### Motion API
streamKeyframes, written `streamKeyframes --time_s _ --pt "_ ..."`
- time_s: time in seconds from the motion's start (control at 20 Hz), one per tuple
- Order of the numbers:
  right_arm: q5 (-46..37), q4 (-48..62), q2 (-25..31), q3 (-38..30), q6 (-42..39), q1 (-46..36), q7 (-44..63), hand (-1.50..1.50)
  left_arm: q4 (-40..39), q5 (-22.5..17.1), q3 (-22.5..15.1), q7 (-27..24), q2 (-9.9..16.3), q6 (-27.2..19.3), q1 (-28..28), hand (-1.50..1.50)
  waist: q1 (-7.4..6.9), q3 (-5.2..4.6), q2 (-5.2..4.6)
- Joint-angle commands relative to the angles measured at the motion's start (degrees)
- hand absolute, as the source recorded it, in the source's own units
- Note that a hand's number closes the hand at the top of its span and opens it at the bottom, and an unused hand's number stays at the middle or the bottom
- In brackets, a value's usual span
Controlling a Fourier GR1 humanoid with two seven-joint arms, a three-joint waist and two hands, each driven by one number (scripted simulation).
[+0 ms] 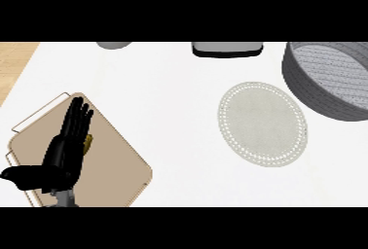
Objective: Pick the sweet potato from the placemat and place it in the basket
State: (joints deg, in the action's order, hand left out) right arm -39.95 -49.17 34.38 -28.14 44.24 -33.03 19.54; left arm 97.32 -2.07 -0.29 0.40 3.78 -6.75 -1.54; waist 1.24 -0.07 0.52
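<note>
- The left hand (pixel 61 151), fingers straight and released, rests over a tan tray (pixel 115 160) at the white surface's (pixel 173 97) left.
- The round placemat (pixel 263 123) lies bare just beside the grey basket (pixel 316 102).
- Only a bit of the sweet potato shows beside the left hand, so its axis cannot be told.

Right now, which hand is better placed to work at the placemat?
Probably right, by side only: the placemat and basket lie on the robot's right. The left hand, fingers straight, is over the tan board far left. The right hand is out of view. Only a bit of the sweet potato shows beside the left hand.
</note>
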Motion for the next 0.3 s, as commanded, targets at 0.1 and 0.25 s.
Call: streamKeyframes --time_s 0.1,0.25 --pt "9.0 -20.46 -0.35 -2.73 -7.17 13.72 -0.43 -1.5 4.05 1.4 -1.1 4.98 0.02 -1.4 0.09 0.0 0.42 0.05 0.11" --pt "14.3 -27.72 1.77 -5.47 -12.55 18.47 -1.05 -1.5 1.85 -0.88 0.57 1.43 0.63 0.95 0.4 0.0 -0.11 0.05 -0.19"
